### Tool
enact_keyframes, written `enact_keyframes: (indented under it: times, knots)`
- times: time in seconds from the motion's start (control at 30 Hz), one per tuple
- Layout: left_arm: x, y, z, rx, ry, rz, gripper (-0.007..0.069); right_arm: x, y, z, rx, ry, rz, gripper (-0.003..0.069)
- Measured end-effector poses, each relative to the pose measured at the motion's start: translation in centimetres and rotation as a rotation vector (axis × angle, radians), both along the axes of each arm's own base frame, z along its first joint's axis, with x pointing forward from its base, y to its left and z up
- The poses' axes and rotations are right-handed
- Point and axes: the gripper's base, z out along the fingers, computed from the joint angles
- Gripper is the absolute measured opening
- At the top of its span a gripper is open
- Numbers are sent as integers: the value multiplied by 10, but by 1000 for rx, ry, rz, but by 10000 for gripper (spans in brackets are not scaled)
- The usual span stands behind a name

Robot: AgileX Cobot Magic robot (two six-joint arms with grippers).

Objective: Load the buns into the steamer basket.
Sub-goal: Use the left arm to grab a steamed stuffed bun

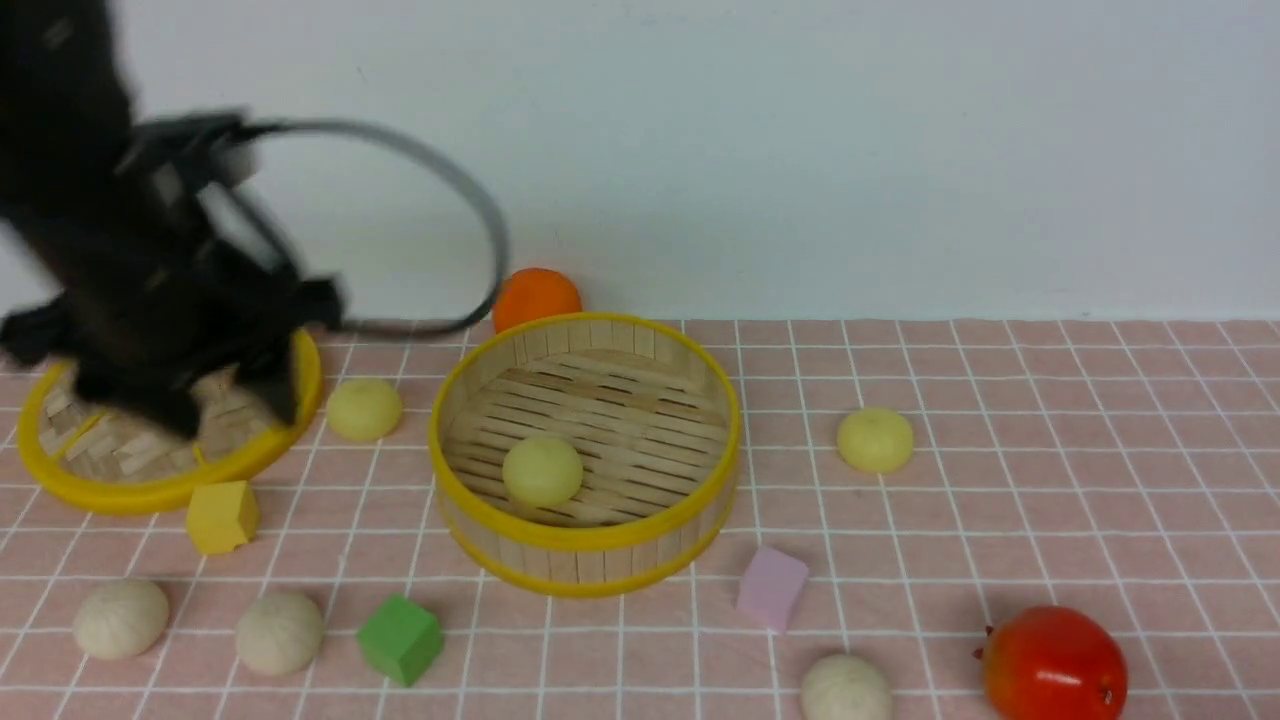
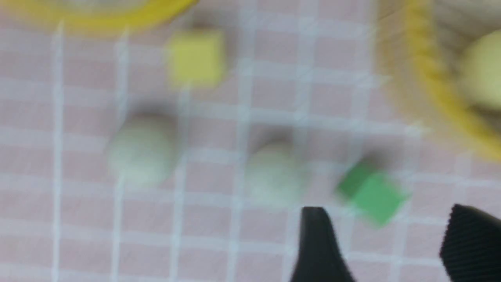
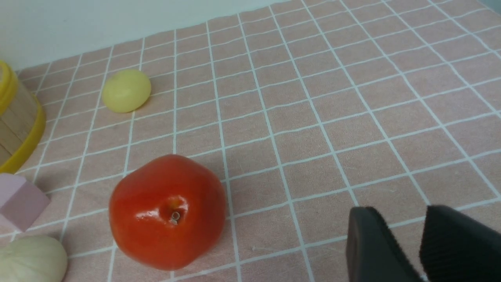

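The steamer basket (image 1: 585,545) stands mid-table with one pale yellow bun (image 1: 542,470) inside. Two more yellow buns lie outside, one on its left (image 1: 365,408) and one on its right (image 1: 875,439). Off-white buns lie near the front: two on the left (image 1: 121,618) (image 1: 279,632) and one on the right (image 1: 846,688). My left arm (image 1: 150,280) is motion-blurred above the lid. My left gripper (image 2: 385,235) is open and empty, near the green cube (image 2: 372,194). My right gripper (image 3: 403,219) is empty, its jaws a little apart, and is not in the front view.
The flat lid (image 1: 60,485) lies at the far left. An orange ball (image 1: 537,297) sits behind the basket and a red tomato-like fruit (image 1: 1053,665) at the front right. A yellow cube (image 1: 221,516), the green cube (image 1: 400,638) and a purple cube (image 1: 771,588) stand around the basket.
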Motion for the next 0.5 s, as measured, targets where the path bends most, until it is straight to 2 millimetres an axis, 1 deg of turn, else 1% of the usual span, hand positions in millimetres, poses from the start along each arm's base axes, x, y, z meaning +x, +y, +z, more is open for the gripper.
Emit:
enact_keyframes:
  times: [0.03,0.07,0.1,0.13,0.17,0.2,0.23,0.27,0.3,0.33,0.37,0.47,0.5]
  knots:
    - [-9,6,-11,0,14,15,405,0,0,0,0,0,0,239]
    - [-9,6,-10,0,11,16,400,0,0,0,0,0,0,239]
    - [-16,9,-26,1,28,22,366,0,0,0,0,0,0,239]
    - [-20,9,-35,3,40,22,349,0,0,0,0,0,0,239]
    - [-20,9,-41,-2,37,25,328,0,0,0,0,0,0,239]
    - [-20,9,-51,-4,50,28,306,0,0,0,0,0,0,239]
    - [-20,9,-52,-5,49,28,306,0,0,0,0,0,0,239]
    - [-16,8,-64,-7,64,32,291,0,0,0,0,0,0,239]
    - [-16,8,-65,-7,64,32,290,0,0,0,0,0,0,239]
    - [-9,7,-77,-6,74,36,284,0,0,0,0,0,0,239]
    - [-5,6,-84,-5,79,37,282,0,0,0,0,0,0,239]
    - [4,5,-99,-4,85,41,281,0,0,0,0,0,0,239]
    - [4,5,-99,-5,82,41,281,0,0,0,0,0,0,239]
